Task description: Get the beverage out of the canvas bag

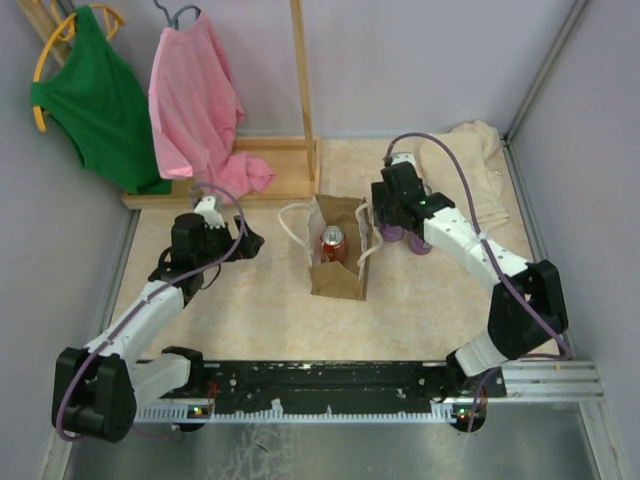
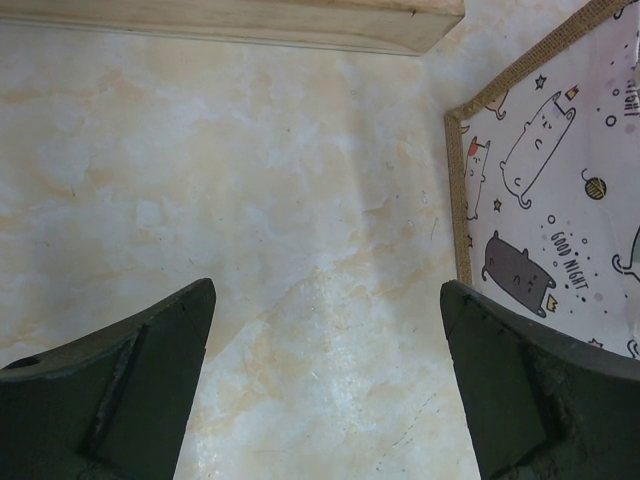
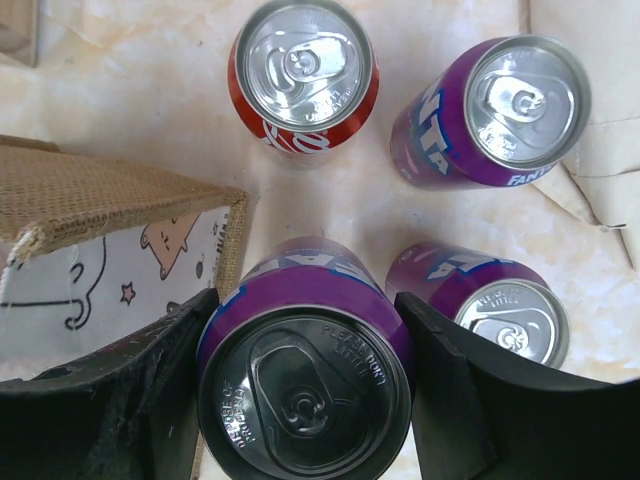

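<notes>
- Right end effector [image 3: 308, 305]?
- Pinching a purple can [image 3: 305, 395], just beside the canvas bag [image 1: 338, 280].
- Left end effector [image 2: 327, 300]?
- Spread wide, holding nothing. Red can [image 1: 333, 244] sits inside the canvas bag, between both.

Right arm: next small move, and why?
Probably open the right gripper and lift clear: it clamps a purple can already outside the canvas bag, among three other cans. A red can sits in the bag, so that's likely the next fetch.
</notes>
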Action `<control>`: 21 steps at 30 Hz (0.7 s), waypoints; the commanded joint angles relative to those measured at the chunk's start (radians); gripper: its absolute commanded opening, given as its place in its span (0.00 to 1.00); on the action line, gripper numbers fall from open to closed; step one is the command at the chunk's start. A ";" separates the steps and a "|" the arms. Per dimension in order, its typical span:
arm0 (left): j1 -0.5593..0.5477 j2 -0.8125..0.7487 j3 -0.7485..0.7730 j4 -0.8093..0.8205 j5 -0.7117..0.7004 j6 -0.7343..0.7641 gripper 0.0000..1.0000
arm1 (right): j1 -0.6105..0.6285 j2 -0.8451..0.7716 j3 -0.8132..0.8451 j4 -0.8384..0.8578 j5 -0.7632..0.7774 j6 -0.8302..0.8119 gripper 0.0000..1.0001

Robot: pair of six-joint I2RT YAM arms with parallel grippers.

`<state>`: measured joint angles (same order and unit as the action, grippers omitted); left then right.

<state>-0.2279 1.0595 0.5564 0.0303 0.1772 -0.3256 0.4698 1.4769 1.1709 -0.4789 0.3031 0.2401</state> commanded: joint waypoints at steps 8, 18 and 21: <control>-0.008 0.016 0.022 0.018 0.007 0.001 1.00 | 0.009 0.089 -0.008 0.161 0.009 0.011 0.00; -0.010 0.017 0.020 0.012 -0.001 0.006 1.00 | 0.009 0.125 -0.085 0.228 0.039 0.029 0.00; -0.010 0.017 0.019 0.011 -0.002 0.006 1.00 | 0.010 0.134 -0.089 0.235 0.035 0.034 0.01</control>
<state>-0.2295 1.0733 0.5564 0.0292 0.1764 -0.3244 0.4702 1.6112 1.0660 -0.3466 0.3157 0.2588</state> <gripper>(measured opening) 0.998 0.665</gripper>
